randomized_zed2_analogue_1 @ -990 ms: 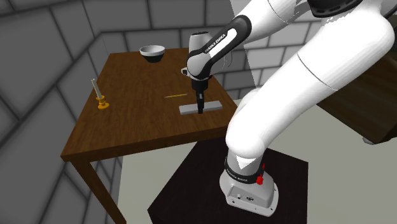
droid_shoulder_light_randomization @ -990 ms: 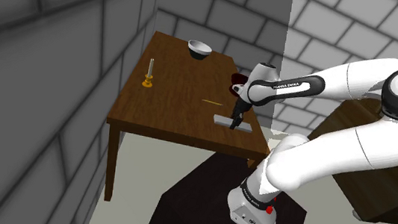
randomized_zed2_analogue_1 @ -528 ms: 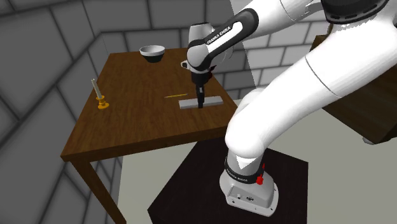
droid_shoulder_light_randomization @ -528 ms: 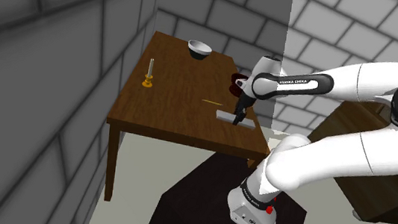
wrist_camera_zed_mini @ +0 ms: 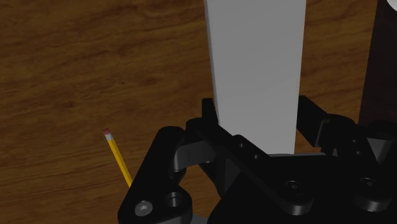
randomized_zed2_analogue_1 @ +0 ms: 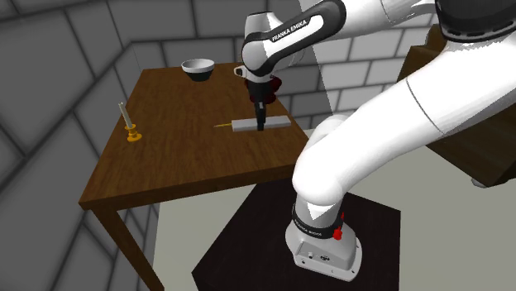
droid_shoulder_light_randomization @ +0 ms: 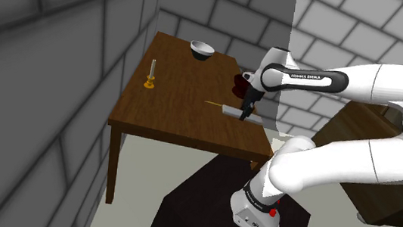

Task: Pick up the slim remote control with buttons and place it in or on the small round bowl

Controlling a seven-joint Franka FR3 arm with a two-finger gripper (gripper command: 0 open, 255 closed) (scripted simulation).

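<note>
Closer to the bowl (randomized_zed2_analogue_1: 198,68) now: the grey remote (randomized_zed2_analogue_1: 278,121) rides along, pinched across its middle by my gripper (randomized_zed2_analogue_1: 260,126), low over the table (randomized_zed2_analogue_1: 165,149). I'd keep it level and lift higher before crossing.

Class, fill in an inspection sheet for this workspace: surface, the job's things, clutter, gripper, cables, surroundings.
Surface: brown wooden table, set in a corner.
Job's things: plain grey remote, clasped at its middle; round bowl near the table's far edge.
Clutter: candlestick, yellow pencil, dark red cup.
Gripper: gripper shut on the remote.
Cables: nothing seen.
Surroundings: grey block walls; dark mat on the floor.
</note>
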